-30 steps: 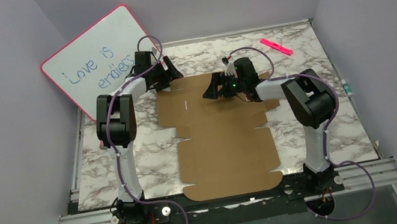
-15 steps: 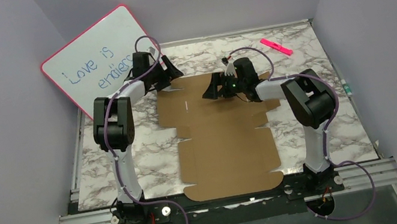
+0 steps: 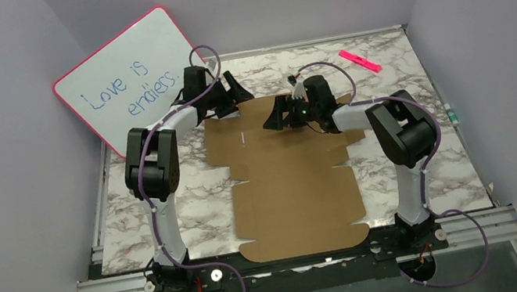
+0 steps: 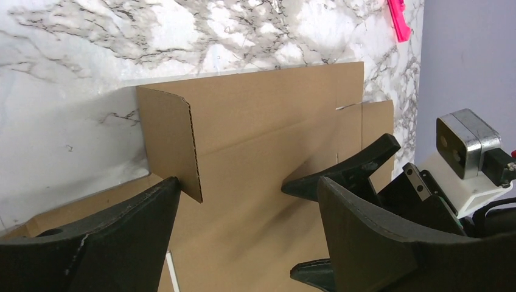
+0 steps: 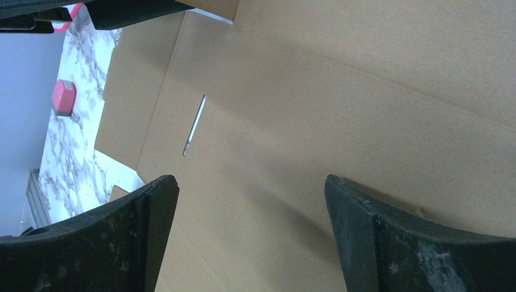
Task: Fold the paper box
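The paper box (image 3: pixel 293 180) is a flat brown die-cut sheet on the marble table. My left gripper (image 3: pixel 233 94) is open at the sheet's far left corner. In the left wrist view (image 4: pixel 248 182) a small corner flap (image 4: pixel 170 140) stands up right by the left fingertip (image 4: pixel 164 191); I cannot tell if they touch. My right gripper (image 3: pixel 275 121) is open and empty, low over the far part of the sheet. In the right wrist view (image 5: pixel 249 179) it sits above bare cardboard (image 5: pixel 341 91) near a slit (image 5: pixel 195 125). Its fingers (image 4: pixel 347 170) also show in the left wrist view.
A pink-framed whiteboard (image 3: pixel 125 77) leans at the back left, close behind the left arm. A pink marker (image 3: pixel 359 60) lies at the back right, also in the left wrist view (image 4: pixel 398 18). A small pink block (image 5: pixel 62 96) lies on the marble. Walls enclose the table.
My left gripper has moved right along the sheet's far edge, toward the right gripper. The right arm and the sheet's main body have not moved.
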